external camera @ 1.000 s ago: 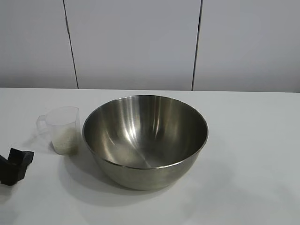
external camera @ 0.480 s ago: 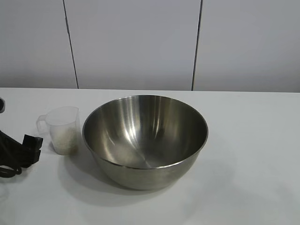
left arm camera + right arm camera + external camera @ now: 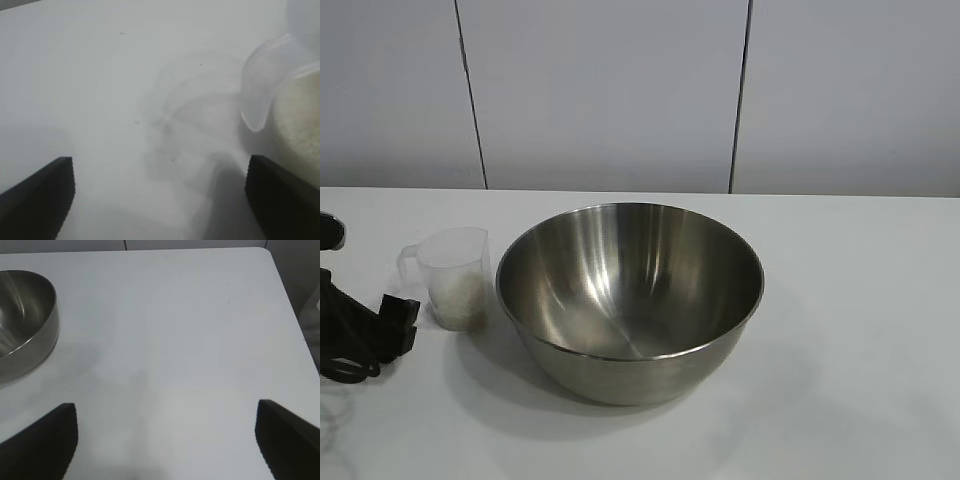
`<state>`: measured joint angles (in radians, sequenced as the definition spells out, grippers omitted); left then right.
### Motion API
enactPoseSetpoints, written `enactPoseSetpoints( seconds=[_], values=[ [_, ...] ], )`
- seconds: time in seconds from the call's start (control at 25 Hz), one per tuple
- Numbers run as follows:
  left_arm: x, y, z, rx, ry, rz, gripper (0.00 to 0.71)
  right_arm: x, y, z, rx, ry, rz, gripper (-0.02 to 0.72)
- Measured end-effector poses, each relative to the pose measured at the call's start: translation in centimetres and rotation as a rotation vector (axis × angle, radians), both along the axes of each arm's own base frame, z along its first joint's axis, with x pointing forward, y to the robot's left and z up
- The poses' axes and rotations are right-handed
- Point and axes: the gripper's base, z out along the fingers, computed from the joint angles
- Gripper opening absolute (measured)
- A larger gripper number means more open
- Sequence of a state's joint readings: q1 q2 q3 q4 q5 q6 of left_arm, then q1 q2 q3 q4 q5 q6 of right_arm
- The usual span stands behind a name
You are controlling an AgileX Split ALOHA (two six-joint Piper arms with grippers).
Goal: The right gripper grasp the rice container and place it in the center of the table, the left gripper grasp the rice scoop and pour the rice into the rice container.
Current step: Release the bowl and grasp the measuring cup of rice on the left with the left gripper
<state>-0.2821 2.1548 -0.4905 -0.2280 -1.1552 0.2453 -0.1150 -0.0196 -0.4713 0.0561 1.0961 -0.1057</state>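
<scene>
The rice container [image 3: 630,290], a wide steel bowl, stands in the middle of the white table [image 3: 860,300]. Just left of it sits the rice scoop [image 3: 455,278], a clear plastic cup with rice [image 3: 460,295] in its lower half and its handle pointing left. My left gripper [image 3: 400,320] is low at the table's left edge, a short way from that handle. In the left wrist view it [image 3: 160,192] is open over bare table, the scoop's handle [image 3: 260,85] and rice [image 3: 300,120] lying ahead by one finger. My right gripper [image 3: 167,435] is open over bare table, the bowl [image 3: 25,315] well off to one side.
A grey panelled wall [image 3: 610,90] runs behind the table. The table's corner and edge [image 3: 280,280] show in the right wrist view. White tabletop stretches to the right of the bowl.
My left gripper has come in from the left edge and moved right, closer to the scoop's handle. The bowl and the scoop have not moved.
</scene>
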Motion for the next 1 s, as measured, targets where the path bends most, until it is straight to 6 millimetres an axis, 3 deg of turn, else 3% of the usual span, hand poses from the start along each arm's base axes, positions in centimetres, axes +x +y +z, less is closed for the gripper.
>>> enactPoseSetpoints(
  seconds=[0.24,0.44,0.64,0.76,0.88,1.0],
  values=[
    [0.2,-0.1,0.2,-0.010,-0.009,0.003,0.663,0.0,0.0,0.0,0.000,0.000,0.000,0.659],
    [1.0,-0.3,1.7,-0.028,-0.068,0.004,0.663,0.0,0.0,0.0,0.000,0.000,0.000,0.659],
    [1.0,-0.3,1.8,-0.040,-0.069,0.009,0.633,0.0,0.0,0.0,-0.001,0.000,-0.001,0.620],
    [1.0,-0.3,1.8,-0.042,-0.069,0.010,0.471,0.0,0.0,0.0,-0.001,0.000,-0.001,0.616],
    [1.0,-0.3,1.8,-0.043,-0.069,0.010,0.228,0.0,0.0,0.0,-0.001,0.000,-0.001,0.610],
    [1.0,-0.3,1.8,-0.043,-0.069,0.010,0.084,0.0,0.0,0.0,-0.001,0.000,-0.001,0.610]
  ],
)
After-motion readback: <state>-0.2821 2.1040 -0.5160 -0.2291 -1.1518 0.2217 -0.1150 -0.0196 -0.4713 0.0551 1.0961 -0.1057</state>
